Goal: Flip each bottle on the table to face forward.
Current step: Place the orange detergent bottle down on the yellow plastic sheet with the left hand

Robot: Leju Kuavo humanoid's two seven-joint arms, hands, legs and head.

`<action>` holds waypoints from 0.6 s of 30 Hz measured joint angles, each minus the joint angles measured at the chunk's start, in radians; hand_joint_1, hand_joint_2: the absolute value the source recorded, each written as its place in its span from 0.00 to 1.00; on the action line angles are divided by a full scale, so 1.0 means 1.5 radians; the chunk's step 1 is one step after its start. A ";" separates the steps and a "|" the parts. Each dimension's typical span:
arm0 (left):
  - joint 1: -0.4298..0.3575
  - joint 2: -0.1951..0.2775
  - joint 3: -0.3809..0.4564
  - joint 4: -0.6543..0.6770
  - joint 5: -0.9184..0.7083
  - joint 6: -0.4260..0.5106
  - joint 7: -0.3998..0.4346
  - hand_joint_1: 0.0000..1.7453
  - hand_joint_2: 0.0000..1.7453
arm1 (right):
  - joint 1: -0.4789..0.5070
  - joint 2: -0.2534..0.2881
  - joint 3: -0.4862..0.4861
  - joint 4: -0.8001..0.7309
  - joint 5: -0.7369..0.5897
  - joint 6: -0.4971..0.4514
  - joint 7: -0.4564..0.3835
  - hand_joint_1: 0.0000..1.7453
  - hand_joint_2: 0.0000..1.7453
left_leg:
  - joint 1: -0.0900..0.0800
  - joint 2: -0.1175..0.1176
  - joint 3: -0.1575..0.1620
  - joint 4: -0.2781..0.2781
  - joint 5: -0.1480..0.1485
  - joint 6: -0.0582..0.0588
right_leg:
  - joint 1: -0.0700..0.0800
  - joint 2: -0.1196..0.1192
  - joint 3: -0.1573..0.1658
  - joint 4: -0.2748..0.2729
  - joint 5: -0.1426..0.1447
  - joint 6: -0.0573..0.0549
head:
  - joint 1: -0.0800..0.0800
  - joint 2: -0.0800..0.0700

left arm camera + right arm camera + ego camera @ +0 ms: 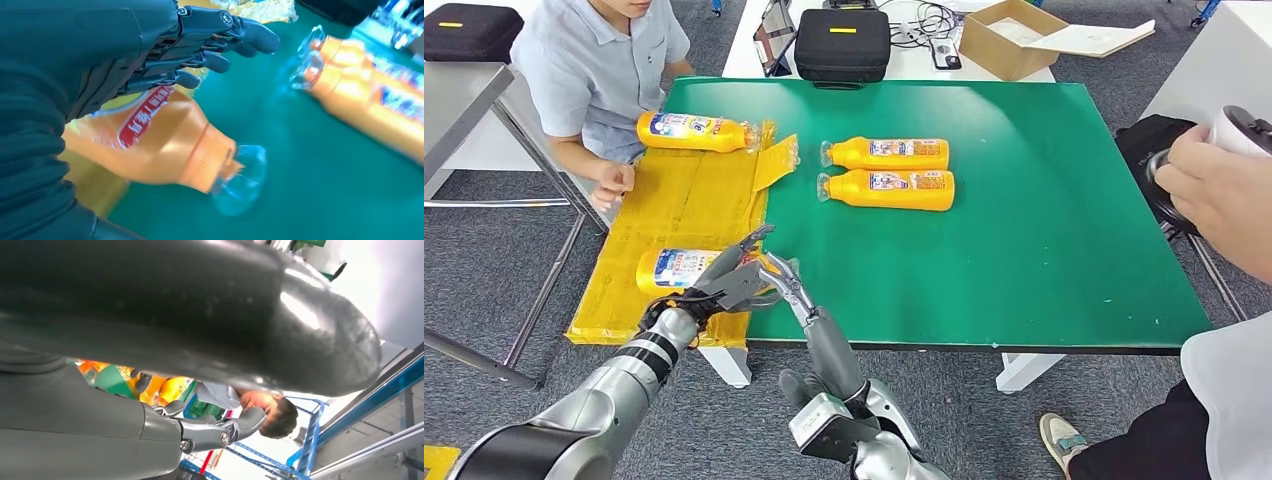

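The nearest orange bottle lies on its side on the yellow cardboard at the worktop's near left corner, long axis across the robot's view with its clear cap toward the green mat. The left robot hand hovers over it, fingers spread and holding nothing, so it is the nearer one. The right robot hand is held high, well clear of the cap, also released; 3 more bottles lie farther off
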 joint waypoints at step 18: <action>0.077 -0.029 0.074 -0.153 0.277 0.013 0.002 0.00 1.00 | 0.004 -0.020 0.033 -0.036 0.006 -0.027 0.000 0.00 0.00 | 0.000 0.000 -0.003 0.000 0.000 0.000 | 0.000 0.000 -0.002 0.000 0.000 0.000 | 0.000 0.000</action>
